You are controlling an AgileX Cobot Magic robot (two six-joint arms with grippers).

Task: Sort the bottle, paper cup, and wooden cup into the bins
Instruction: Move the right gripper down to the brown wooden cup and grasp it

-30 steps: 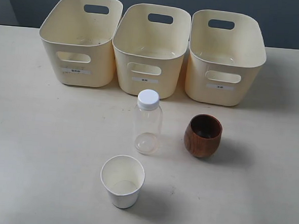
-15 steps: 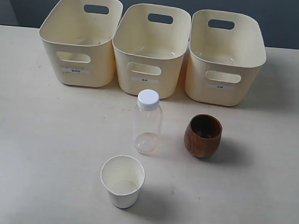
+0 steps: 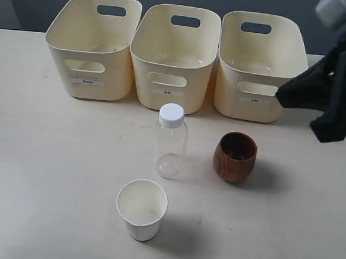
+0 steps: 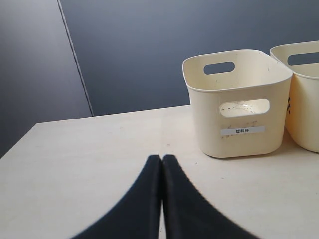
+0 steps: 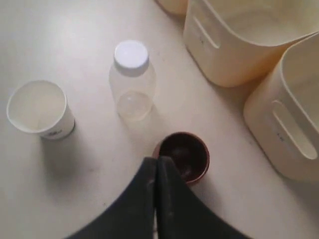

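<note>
A: Bottle (image 3: 171,141) stands upright on the bench (image 3: 52,175), long axis vertical, white cap up. It sits near the middle, in front of the centre bin (image 3: 174,56). Empty, as far as the clear wall shows.

B: Cups?

A: Both upright, mouths up. Paper cup (image 3: 141,209) is nearest the camera, just in front and to the left of the bottle, apart from it. Wooden cup (image 3: 235,157) is to the bottle's right, apart from it, in front of the right bin (image 3: 261,64). Left bin (image 3: 92,45) has nothing in front of it. All three bins stand in a row along the back.

B: Change from half a second ago?

A: Objects unmoved. The right arm has entered the exterior view at the right edge — dark, blurred, over the area beside the right bin.

B: Gripper states?

A: Right gripper (image 5: 155,172) — fingers pressed together, holding nothing; its wrist view looks down with the tips just over the wooden cup's rim. Left gripper (image 4: 161,167) — fingers likewise together, holding nothing, above bare bench near the left bin.
</note>
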